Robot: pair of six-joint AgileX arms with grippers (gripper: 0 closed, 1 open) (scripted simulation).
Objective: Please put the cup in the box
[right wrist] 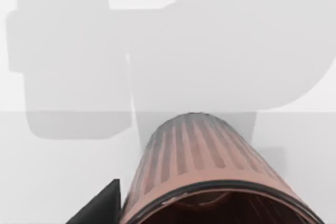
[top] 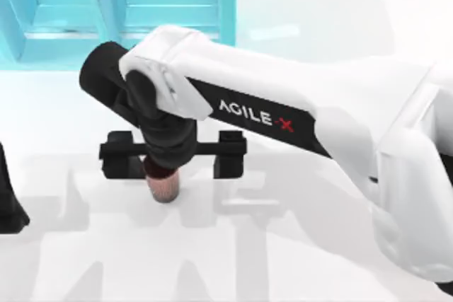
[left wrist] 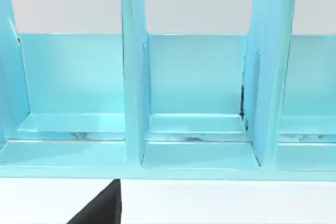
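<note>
The cup [top: 163, 186] is small, reddish-brown and ribbed, and stands upright on the white table left of centre. My right gripper [top: 173, 155] hangs straight above it, open, its two black fingers [top: 231, 153] spread wide to either side and apart from the cup. In the right wrist view the cup [right wrist: 199, 166] is very close, its dark rim nearest the camera. The box [top: 226, 5] is teal with upright dividers and stands at the far left of the table. The left wrist view faces the box [left wrist: 134, 77] and its compartments.
My left arm [top: 8, 199] is parked at the table's left edge. The white right arm [top: 297, 97] stretches across from the right. White table surface lies in front of the cup and between it and the box.
</note>
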